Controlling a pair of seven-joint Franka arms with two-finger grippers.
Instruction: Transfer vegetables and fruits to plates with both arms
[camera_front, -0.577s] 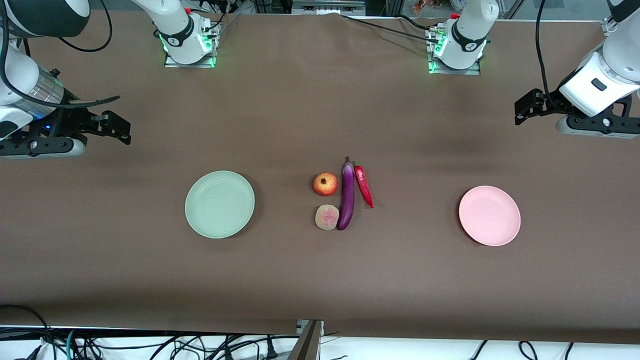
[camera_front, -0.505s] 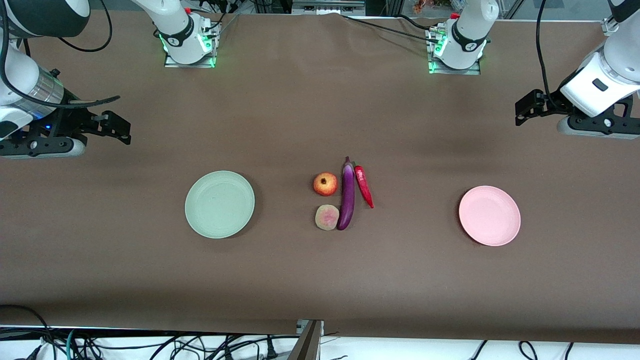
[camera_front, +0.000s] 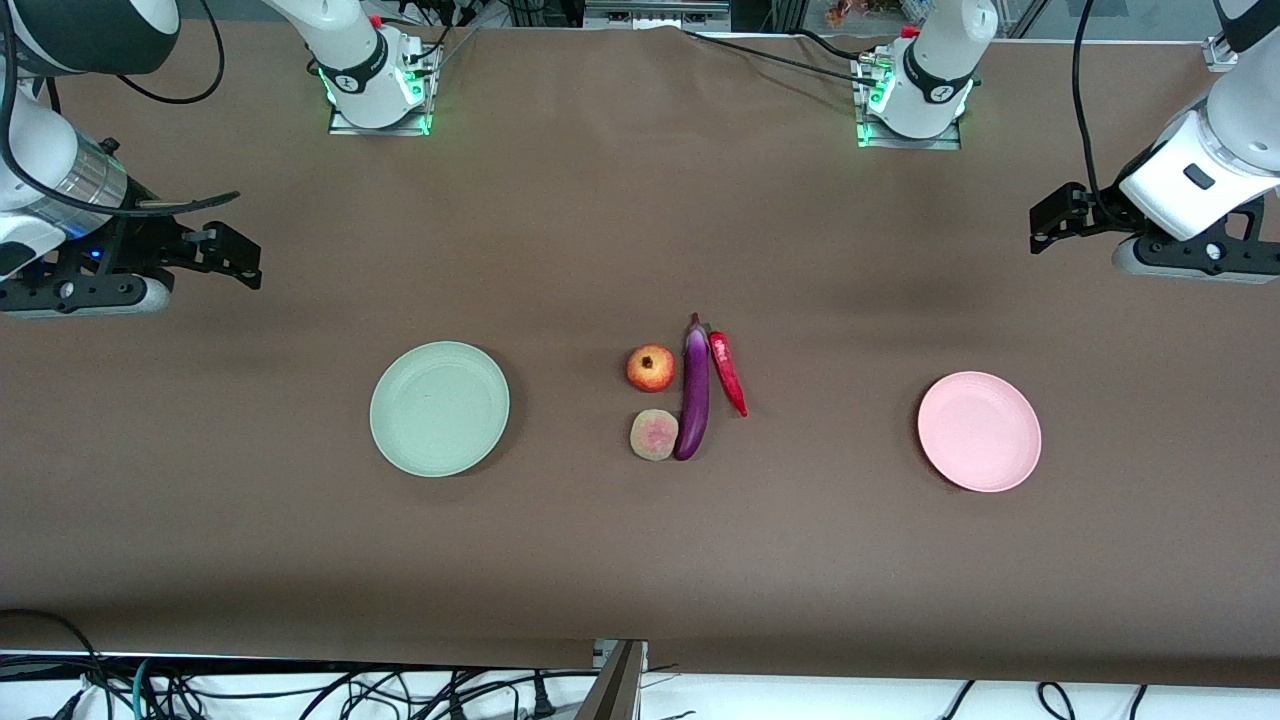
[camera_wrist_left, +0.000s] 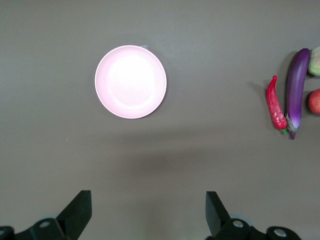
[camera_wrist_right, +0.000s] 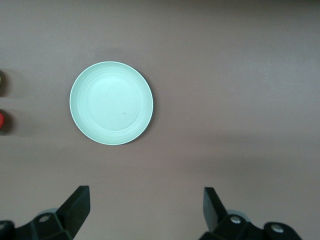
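The purple eggplant (camera_front: 693, 390) lies mid-table with the red chili (camera_front: 728, 373) beside it toward the left arm's end. The pomegranate-like fruit (camera_front: 650, 368) and the tan fruit (camera_front: 654, 435) lie beside it toward the right arm's end. The green plate (camera_front: 439, 408) and the pink plate (camera_front: 979, 431) are empty. My left gripper (camera_front: 1190, 262) hangs open and empty high over the table; its wrist view (camera_wrist_left: 148, 212) shows the pink plate (camera_wrist_left: 131, 81), chili (camera_wrist_left: 275, 104) and eggplant (camera_wrist_left: 297, 92). My right gripper (camera_front: 75, 295) is open and empty (camera_wrist_right: 146, 210), with the green plate (camera_wrist_right: 111, 102) in its wrist view.
The brown table (camera_front: 640, 560) is bare between the plates and the food. The two arm bases (camera_front: 375, 85) (camera_front: 915, 95) stand farthest from the front camera. Cables hang below the table's near edge (camera_front: 300, 690).
The left arm's wrist has shifted slightly. The right arm, the food and the plates have not moved.
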